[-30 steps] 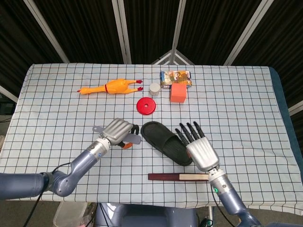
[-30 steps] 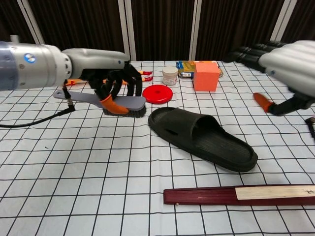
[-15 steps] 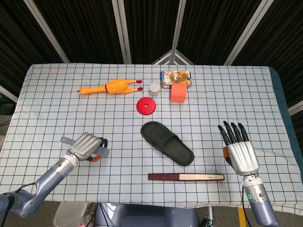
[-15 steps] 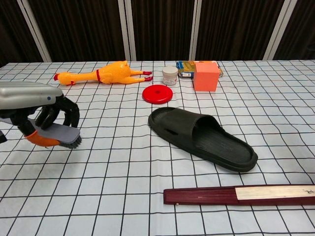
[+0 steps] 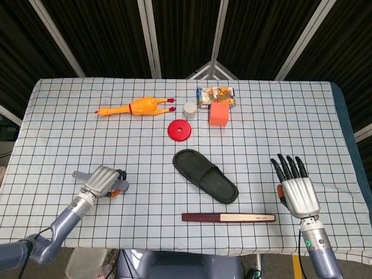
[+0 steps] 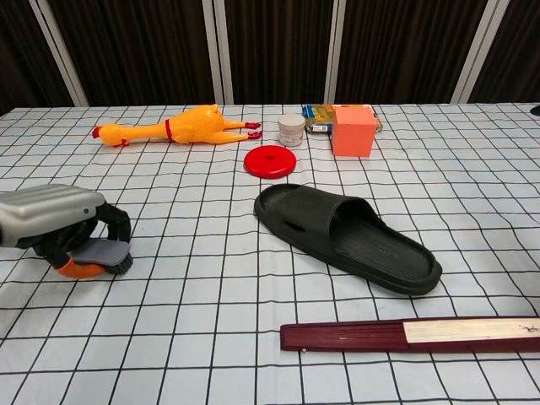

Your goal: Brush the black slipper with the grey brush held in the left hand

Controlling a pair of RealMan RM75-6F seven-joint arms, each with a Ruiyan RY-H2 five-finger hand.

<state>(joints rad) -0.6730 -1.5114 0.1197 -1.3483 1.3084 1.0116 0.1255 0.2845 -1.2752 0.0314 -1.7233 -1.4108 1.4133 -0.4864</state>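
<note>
Far from the slipper (image 5: 206, 175), left hand (image 5: 102, 181) grips brush (image 6: 105, 254)

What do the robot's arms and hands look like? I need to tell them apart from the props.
Both hands, left hand and right hand, have silver metallic backs, black fingers and orange thumb tips. The forearms are grey-blue; a green light shows on the right wrist, and a black cable trails by the left arm.

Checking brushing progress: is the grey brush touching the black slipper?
Apart. Head view shows bare tablecloth between grey brush in the left hand and black slipper.
</note>
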